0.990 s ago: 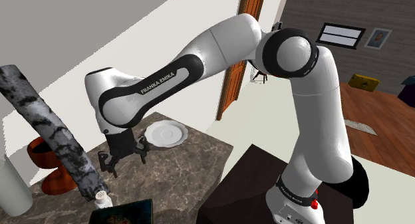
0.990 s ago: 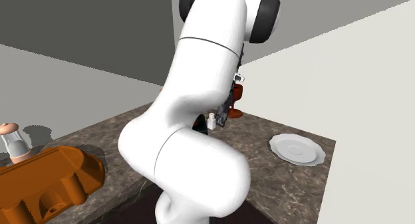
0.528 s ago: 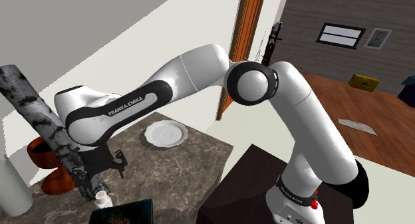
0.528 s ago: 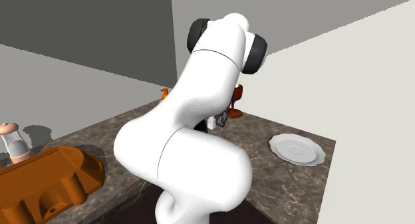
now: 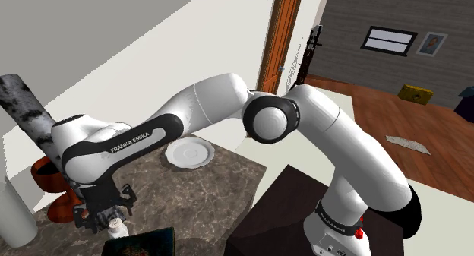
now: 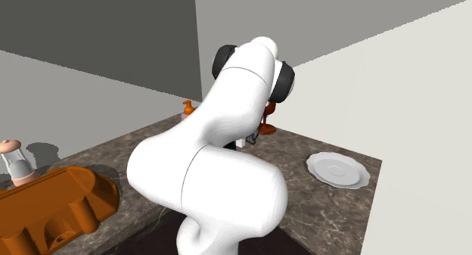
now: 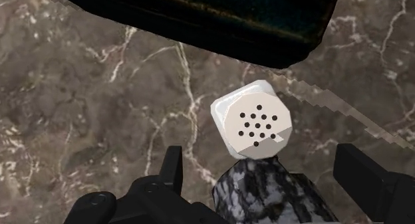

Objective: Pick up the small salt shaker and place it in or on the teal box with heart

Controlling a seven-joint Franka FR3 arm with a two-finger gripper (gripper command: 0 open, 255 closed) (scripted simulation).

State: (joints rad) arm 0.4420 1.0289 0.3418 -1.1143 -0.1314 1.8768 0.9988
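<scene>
The hand (image 7: 261,156) hung just above the small white salt shaker (image 7: 251,127) with its fingers (image 7: 169,173) spread wide (neither one touched the shaker), so it held nothing. The shaker stood upright on the brown marbled table (image 7: 86,110), in line with the gap between the fingers, its holed top facing the hand. Past the shaker from the hand lay the dark box (image 7: 199,16). A mottled black-and-white cylinder (image 7: 266,193) sat just beside the shaker, close under the hand.
</scene>
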